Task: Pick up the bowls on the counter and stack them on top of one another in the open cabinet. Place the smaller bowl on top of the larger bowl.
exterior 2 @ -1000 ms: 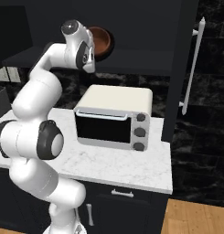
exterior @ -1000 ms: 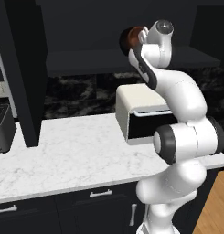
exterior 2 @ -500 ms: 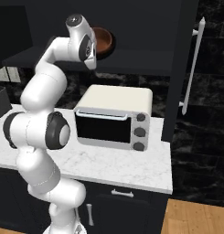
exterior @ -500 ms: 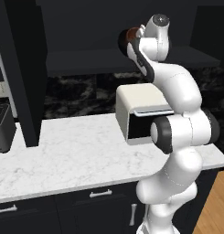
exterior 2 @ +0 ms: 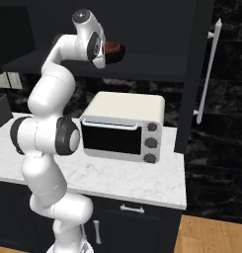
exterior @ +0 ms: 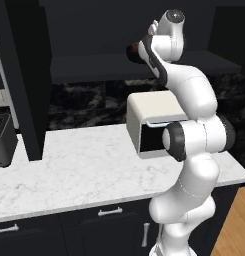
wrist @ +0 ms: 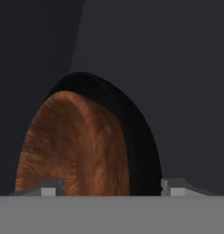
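Observation:
The smaller bowl (wrist: 72,146), reddish-brown and wood-toned, sits inside the larger bowl (wrist: 136,137), whose glossy black rim curves around it. Both rest on the shelf of the open cabinet (exterior: 94,67), high above the counter (exterior: 79,165). From the right base view, the smaller bowl (exterior 2: 111,47) shows above the dark rim of the larger bowl (exterior 2: 117,57) on the open cabinet shelf (exterior 2: 152,66). My gripper (wrist: 111,188) is open, its fingertips (wrist: 45,187) spread wide to either side of the nested bowls. The hand reaches up to the shelf edge, with the gripper (exterior: 144,50) right at the smaller bowl (exterior: 135,50).
A cream toaster oven (exterior 2: 125,131) stands on the counter (exterior 2: 132,180) directly under the raised arm. A dark appliance (exterior: 1,140) sits at the counter's far left beside a tall dark panel (exterior: 29,75). A long silver handle (exterior 2: 209,74) runs down the tall unit on the right.
The jaws have opened wide and let go of the smaller bowl, which now rests in the larger bowl. The arm has risen a little.

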